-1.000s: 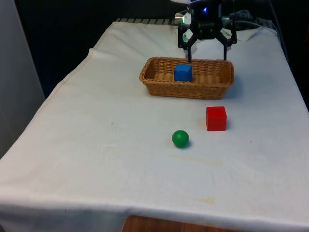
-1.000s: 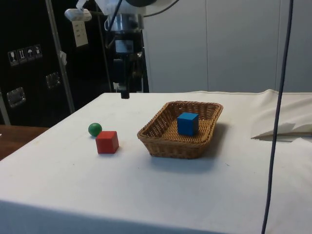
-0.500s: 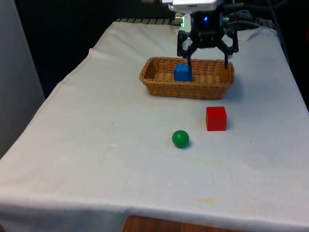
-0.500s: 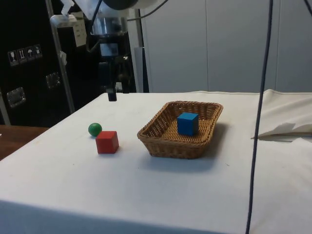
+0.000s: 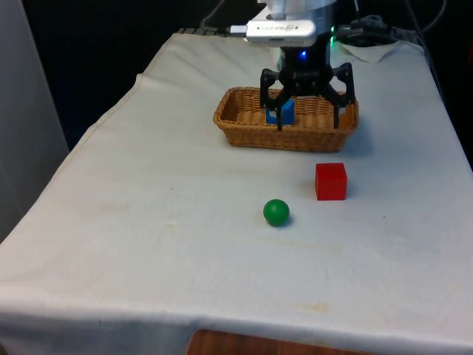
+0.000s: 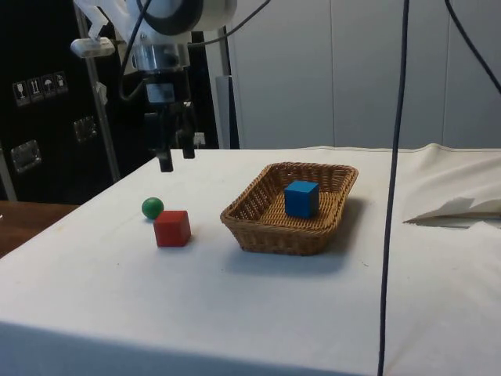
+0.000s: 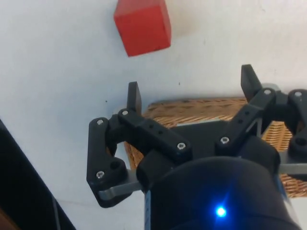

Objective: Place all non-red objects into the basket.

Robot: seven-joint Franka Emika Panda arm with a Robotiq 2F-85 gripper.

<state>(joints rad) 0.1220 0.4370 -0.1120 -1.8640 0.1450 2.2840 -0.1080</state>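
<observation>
White cloth (image 5: 148, 222) on table, dark cabinets (image 6: 47, 102) behind, gripper (image 5: 307, 118) fingers spread, empty

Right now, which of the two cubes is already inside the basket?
The blue cube sits inside the wicker basket. The red cube rests on the cloth outside it, beside the green ball.

White cloth (image 5: 148, 244), dark cabinets (image 6: 39, 117).
</observation>
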